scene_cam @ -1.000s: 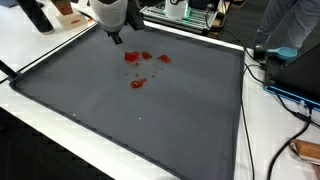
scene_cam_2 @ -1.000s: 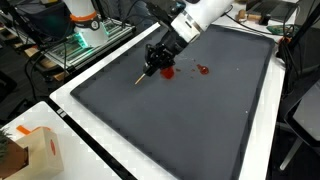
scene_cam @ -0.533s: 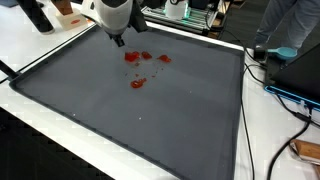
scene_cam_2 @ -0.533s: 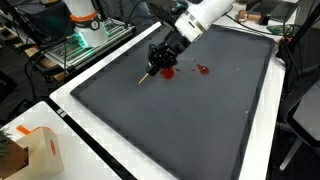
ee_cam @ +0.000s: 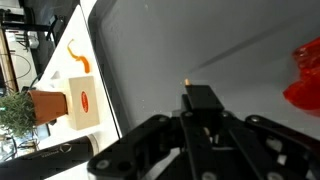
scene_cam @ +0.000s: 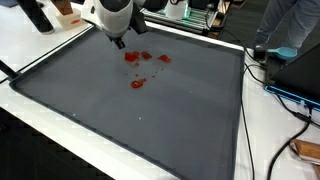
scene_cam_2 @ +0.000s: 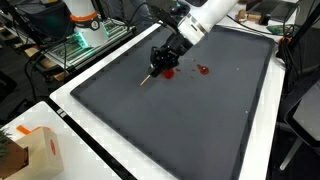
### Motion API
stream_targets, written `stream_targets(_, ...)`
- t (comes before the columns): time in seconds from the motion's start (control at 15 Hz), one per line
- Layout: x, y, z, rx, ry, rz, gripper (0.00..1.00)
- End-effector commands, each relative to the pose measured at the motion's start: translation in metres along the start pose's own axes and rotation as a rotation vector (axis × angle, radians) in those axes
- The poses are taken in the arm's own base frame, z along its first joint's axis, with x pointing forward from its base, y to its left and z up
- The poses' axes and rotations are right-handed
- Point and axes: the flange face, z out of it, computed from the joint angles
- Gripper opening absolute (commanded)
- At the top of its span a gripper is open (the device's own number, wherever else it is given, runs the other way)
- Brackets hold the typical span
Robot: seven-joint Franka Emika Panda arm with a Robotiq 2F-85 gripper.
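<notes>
Hovering upper centre of frame over the grey mat (scene_cam_2: 180,120), the gripper (scene_cam_2: 158,62) clamps a thin stick (scene_cam_2: 147,78) beside red blotches (scene_cam_2: 203,69). Tip contact with the mat is unclear.

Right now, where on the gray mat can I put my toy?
The near half of the gray mat is bare, from the red blotches to the white table. It is crowded at the far corner, where the gripper holds a thin stick beside the blotches.

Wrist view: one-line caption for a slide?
Gripper holding a thin stick over the grey mat, red blobs at right.
</notes>
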Motion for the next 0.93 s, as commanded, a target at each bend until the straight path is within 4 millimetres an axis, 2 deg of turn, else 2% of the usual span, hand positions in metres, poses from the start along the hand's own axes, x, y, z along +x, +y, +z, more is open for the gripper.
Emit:
stream_targets(0.0, 0.004, -0.001, 0.004, 0.019, -0.021, -0.047, 0.03)
stream_targets(0.53, 0.007, 0.013, 0.002, 0.117, -0.079, -0.171, 0.03)
stream_targets(0.87, 0.009, 0.035, -0.008, 0.254, -0.117, -0.287, 0.03)
